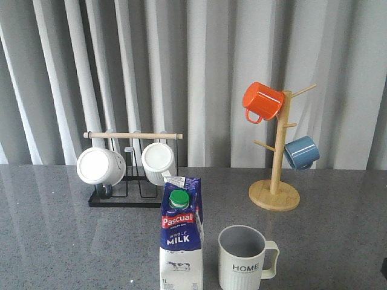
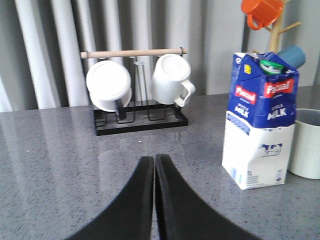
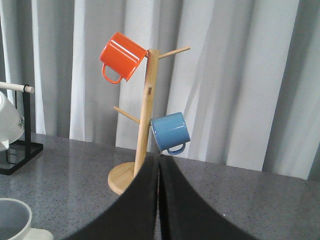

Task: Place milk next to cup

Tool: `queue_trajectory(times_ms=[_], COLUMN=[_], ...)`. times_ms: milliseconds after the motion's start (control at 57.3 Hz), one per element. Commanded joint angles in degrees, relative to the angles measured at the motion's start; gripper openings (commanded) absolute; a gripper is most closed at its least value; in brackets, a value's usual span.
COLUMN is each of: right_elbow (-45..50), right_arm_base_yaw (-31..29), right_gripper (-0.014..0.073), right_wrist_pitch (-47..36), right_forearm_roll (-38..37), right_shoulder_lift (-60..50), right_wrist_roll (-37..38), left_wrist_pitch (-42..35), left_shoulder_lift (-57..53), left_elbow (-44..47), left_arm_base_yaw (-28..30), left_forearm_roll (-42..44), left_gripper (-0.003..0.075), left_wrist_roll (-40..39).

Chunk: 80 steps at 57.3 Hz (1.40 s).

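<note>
Milk carton (image 1: 181, 235) stands beside the HOME mug (image 1: 243, 258) — placement looks finished; both grippers' jaws pressed together, so you just keep clear.

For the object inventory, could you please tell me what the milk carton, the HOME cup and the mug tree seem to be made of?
The milk carton looks like coated paperboard: folded gable top, printed faces, with a green cap that looks plastic. The HOME cup seems glazed ceramic, judging by its thick smooth wall and soft matte sheen. The mug tree appears to be pale unpainted wood with visible grain.
</note>
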Motion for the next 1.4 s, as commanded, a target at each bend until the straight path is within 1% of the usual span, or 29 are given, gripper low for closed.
queue_trajectory(times_ms=[0, 52, 140, 279, 419, 489, 699, 1380], right_elbow=[-1.5, -1.5, -1.5, -1.5, -1.5, -1.5, -1.5, -1.5], right_arm_base_yaw=[-0.2, -0.2, -0.2, -0.2, -0.2, -0.2, -0.2, -0.2], right_gripper=[-0.0003, -0.0003, -0.0003, -0.0003, -0.0003, -0.0003, -0.0003, -0.0003], right_wrist_pitch=[-4.2, -4.2, -4.2, -4.2, -4.3, -4.2, -4.2, -4.2], right_forearm_roll=[-0.3, -0.3, -0.3, -0.3, -0.3, -0.3, -0.3, -0.3], right_shoulder_lift=[-0.3, -0.3, -0.3, -0.3, -0.3, -0.3, -0.3, -0.3], right_wrist_roll=[-0.4, -0.4, -0.4, -0.4, -0.4, -0.4, -0.4, -0.4], left_wrist_pitch=[-4.8, -4.8, -4.8, -4.2, -4.1, -1.4, 0.8, 0.8], left_shoulder_lift=[-4.3, -6.9, -10.1, -14.8, -19.9, -21.7, -23.4, -23.4], left_elbow=[1.7, 3.5, 6.2, 9.1, 12.1, 12.2, 12.2, 12.1], left_arm_base_yaw=[2.9, 4.8, 7.3, 11.2, 13.7, 14.6, 15.3, 15.2], left_forearm_roll=[5.8, 8.8, 10.8, 11.0, 12.2, 12.2, 12.2, 12.2], left_gripper=[-0.0007, -0.0007, -0.0007, -0.0007, -0.0007, -0.0007, -0.0007, -0.0007], left_wrist_roll=[-7.6, -11.5, -14.2, -15.1, -15.3, -15.3, -15.2, -15.2])
